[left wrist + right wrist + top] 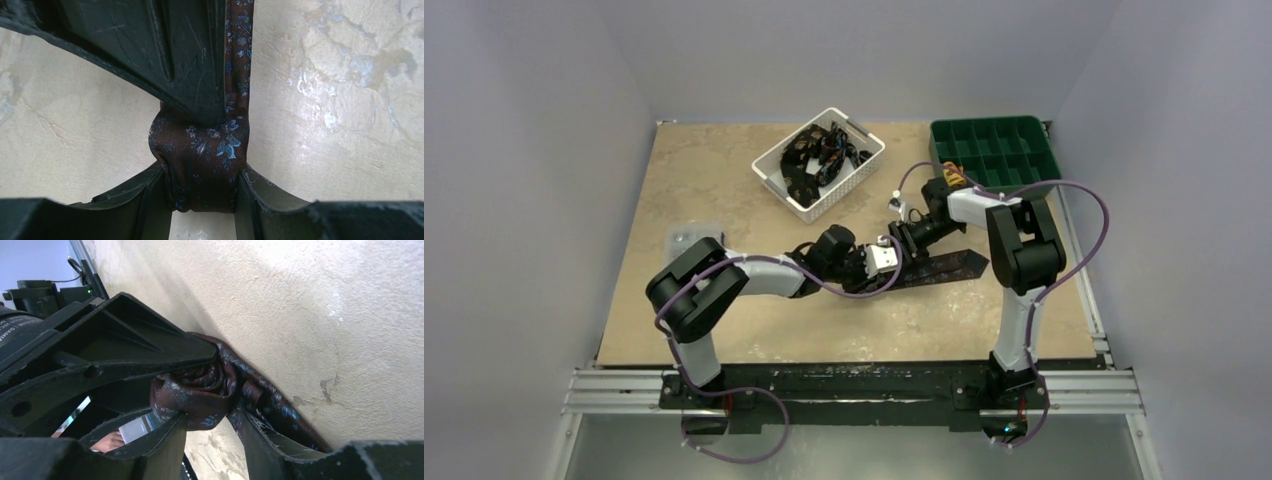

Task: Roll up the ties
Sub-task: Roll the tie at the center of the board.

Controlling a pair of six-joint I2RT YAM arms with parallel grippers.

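A dark brown tie with pale blue flower marks lies on the table, its flat tail [946,266] running right. Its near end is wound into a tight roll [200,150]. My left gripper [202,200] is shut on that roll, one finger pressing each side. My right gripper [212,432] faces it from the other side. Its fingers stand apart, and the roll [195,397] sits just at their tips with bare table showing in the gap. In the top view both grippers [892,255] meet mid-table. Each wrist view shows the other gripper's dark finger over the roll.
A white basket [849,185] at the back centre holds more dark ties [816,155]. A green compartment tray [989,122] stands at the back right, close behind the right arm. The table's right rail runs just beyond that arm.
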